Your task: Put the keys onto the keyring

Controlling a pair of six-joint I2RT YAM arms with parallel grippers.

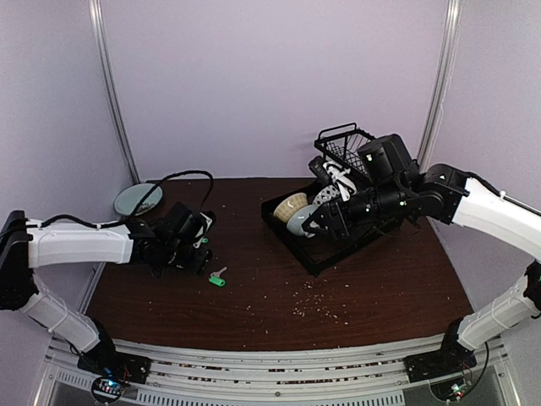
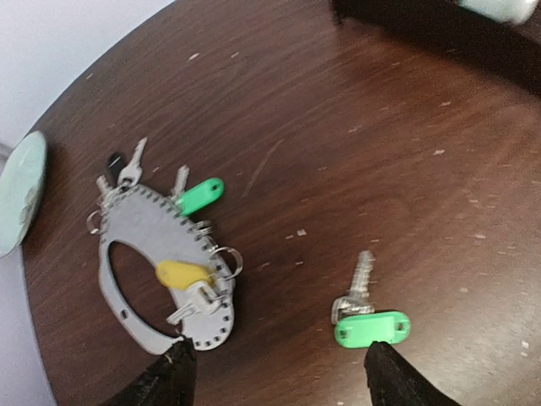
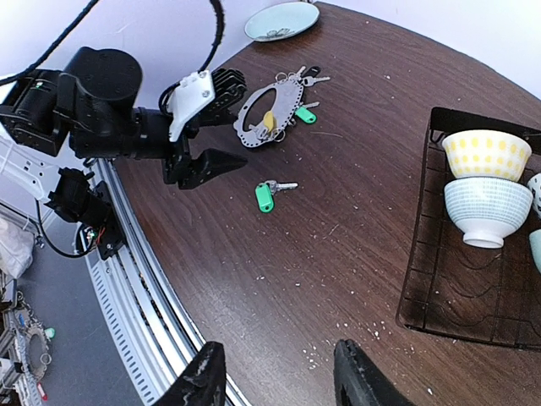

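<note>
Keyring [image 2: 161, 228], with keys [image 2: 179, 272] on it, is shown only by the wrist views, near the table's [image 1: 279, 288] far-left corner. In the top view it is hidden by the left gripper [image 2: 279, 385], which is spread wide with nothing held. One green key [image 2: 372, 326] lies loose nearby. The right gripper [image 3: 277, 376] is part-open and empty.

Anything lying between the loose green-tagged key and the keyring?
No. Only bare tabletop with a few crumbs separates the green-tagged key from the keyring. The left wrist view shows it best.
</note>
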